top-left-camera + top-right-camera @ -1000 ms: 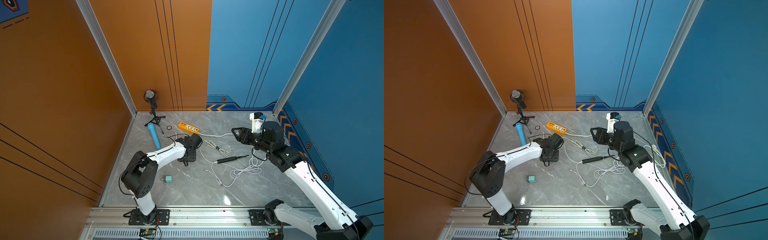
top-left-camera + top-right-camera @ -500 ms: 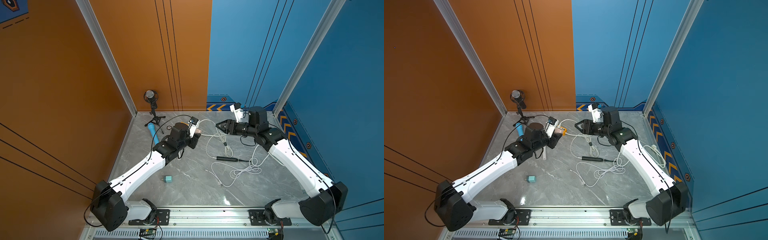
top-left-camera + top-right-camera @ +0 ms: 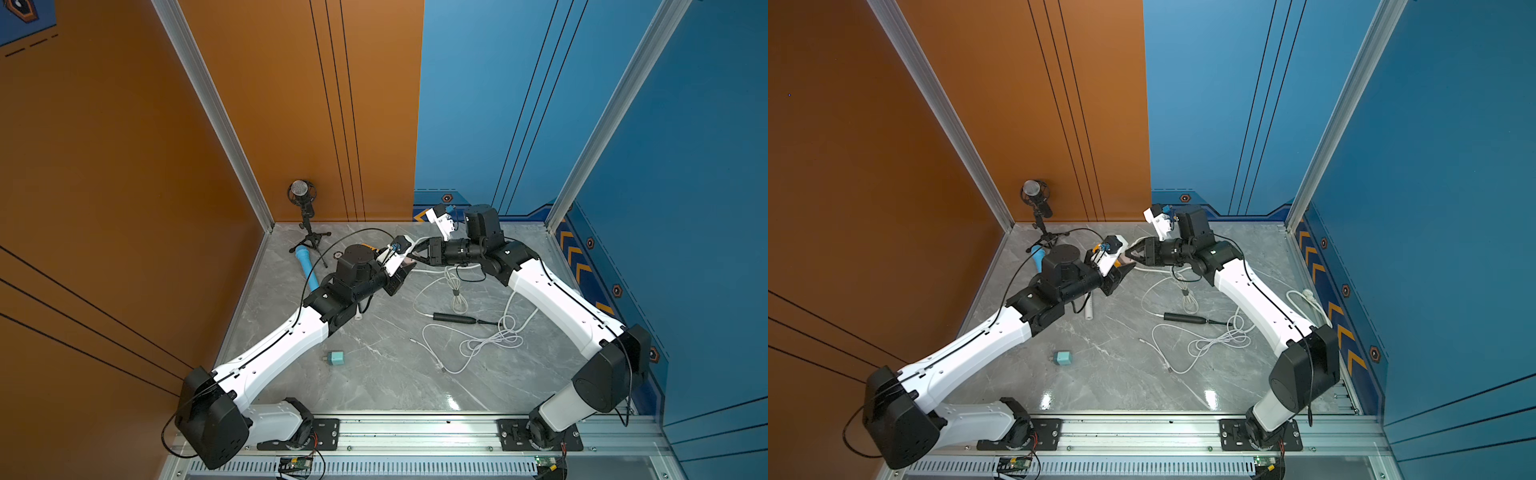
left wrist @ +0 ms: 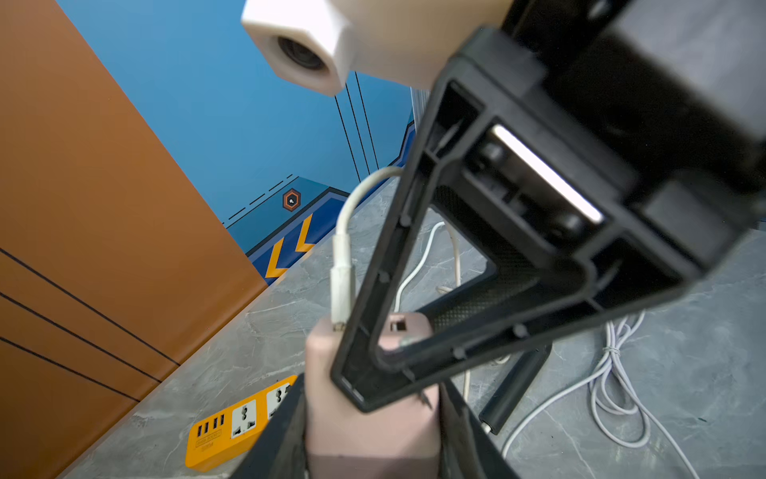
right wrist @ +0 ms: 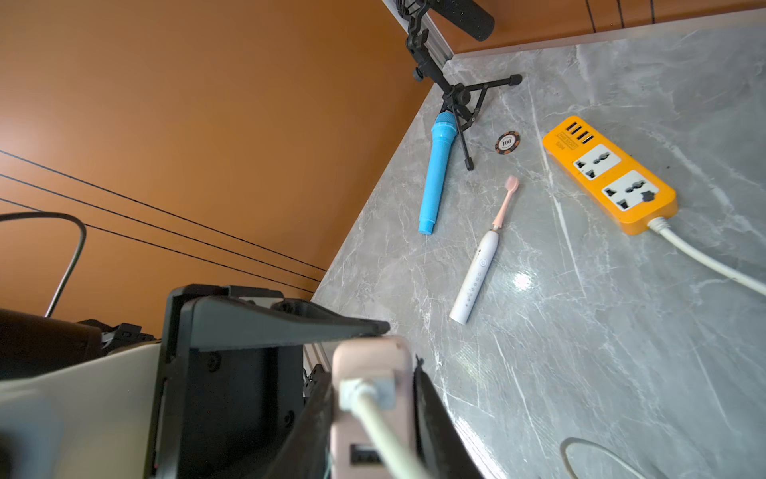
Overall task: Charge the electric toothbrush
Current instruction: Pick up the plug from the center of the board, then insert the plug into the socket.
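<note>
The left gripper (image 4: pixel 369 419) is clamped on a pink adapter (image 5: pixel 373 358). The right gripper (image 3: pixel 1133 261) meets it from the right, its jaws lying close on either side of the adapter's end, where a white plug (image 4: pixel 342 286) stands with its cable (image 5: pixel 385 435) trailing off; whether those jaws press or only flank it cannot be told. The toothbrush (image 5: pixel 476 273) lies flat on the grey table (image 5: pixel 601 352), touched by neither gripper, below the two grippers and a little to their left and near side. A blue tube (image 5: pixel 435 174) lies on its left and the orange power strip (image 5: pixel 609 174) to its far right. Its long axis runs near to far, with the pink head at the far end and the blunt white base at the near end; in both top views only that base shows, poking out from under the left arm. The left arm is therefore the nearer one, almost over the toothbrush, but its gripper is occupied, and the right would have to reach across. The base end probably takes the charging lead, so that near-facing end is what the coming reach must line up with
</note>
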`<action>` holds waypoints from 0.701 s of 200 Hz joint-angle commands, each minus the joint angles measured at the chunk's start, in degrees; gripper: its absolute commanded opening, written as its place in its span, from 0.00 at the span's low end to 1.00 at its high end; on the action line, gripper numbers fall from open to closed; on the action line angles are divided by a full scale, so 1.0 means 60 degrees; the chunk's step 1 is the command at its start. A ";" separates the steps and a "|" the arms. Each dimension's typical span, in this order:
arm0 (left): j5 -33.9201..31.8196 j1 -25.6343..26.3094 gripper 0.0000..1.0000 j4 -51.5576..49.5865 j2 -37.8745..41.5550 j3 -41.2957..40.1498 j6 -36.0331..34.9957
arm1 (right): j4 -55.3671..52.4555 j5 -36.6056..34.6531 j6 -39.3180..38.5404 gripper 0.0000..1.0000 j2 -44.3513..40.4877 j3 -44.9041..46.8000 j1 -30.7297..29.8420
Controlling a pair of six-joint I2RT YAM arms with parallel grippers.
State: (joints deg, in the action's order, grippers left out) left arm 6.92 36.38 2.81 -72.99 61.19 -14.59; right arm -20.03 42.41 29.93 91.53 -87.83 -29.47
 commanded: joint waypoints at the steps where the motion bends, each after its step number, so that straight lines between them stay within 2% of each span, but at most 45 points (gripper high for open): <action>1: 0.0360 0.0133 0.27 0.0410 -0.0026 0.0418 -0.0286 | -0.0005 0.0044 -0.0193 0.12 0.0095 -0.0360 -0.0123; 9: 0.0362 0.0126 0.29 0.0410 -0.0036 0.0447 -0.0264 | -0.0089 -0.0111 -0.0341 0.09 0.0069 -0.0396 -0.0126; 15: 0.0367 0.0119 0.36 0.0410 -0.0053 0.0456 -0.0239 | -0.0162 -0.0269 -0.0480 0.08 0.0055 -0.0432 -0.0123; 20: 0.0339 0.0116 0.46 0.0411 -0.0052 0.0470 -0.0200 | -0.0222 -0.0420 -0.0637 0.07 0.0053 -0.0469 -0.0112; 29: 0.0191 0.0111 0.72 0.0409 -0.0060 0.0498 -0.0077 | -0.0436 -0.0785 -0.1011 0.07 0.0049 -0.0613 -0.0127; 38: -0.0060 0.0093 0.92 0.0409 -0.0015 0.0484 0.0112 | -0.0724 -0.1241 -0.1556 0.07 0.0095 -0.0796 -0.0140; 44: -0.0199 0.0054 1.00 0.0398 0.0079 0.0433 0.0266 | -0.0934 -0.1554 -0.2016 0.07 0.0168 -0.0932 -0.0145; 60: -0.0379 -0.0206 0.98 0.0105 0.0560 0.0246 0.1005 | -0.1230 -0.2538 -0.3284 0.06 0.0400 -0.1204 -0.0192; 78: -0.0098 -0.0717 0.98 -0.1162 0.1286 0.0326 0.1695 | -0.1232 -0.3606 -0.4771 0.06 0.0916 -0.1561 -0.0284; 106: -0.0088 -0.1441 0.98 -0.3623 0.1914 0.0662 0.1714 | -0.1372 -0.4597 -0.6067 0.08 0.2557 -0.2981 -0.0312; 140: 0.0061 -0.2422 0.98 -0.3998 0.3016 -0.0075 0.1487 | -0.2127 -0.5044 -0.7285 0.09 0.5152 -0.5326 -0.0332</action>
State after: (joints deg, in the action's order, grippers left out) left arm 6.52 25.02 -14.52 -58.54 63.29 -5.93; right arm -28.03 17.34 -4.78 113.62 -111.61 -31.18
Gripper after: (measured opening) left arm 0.983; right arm 0.277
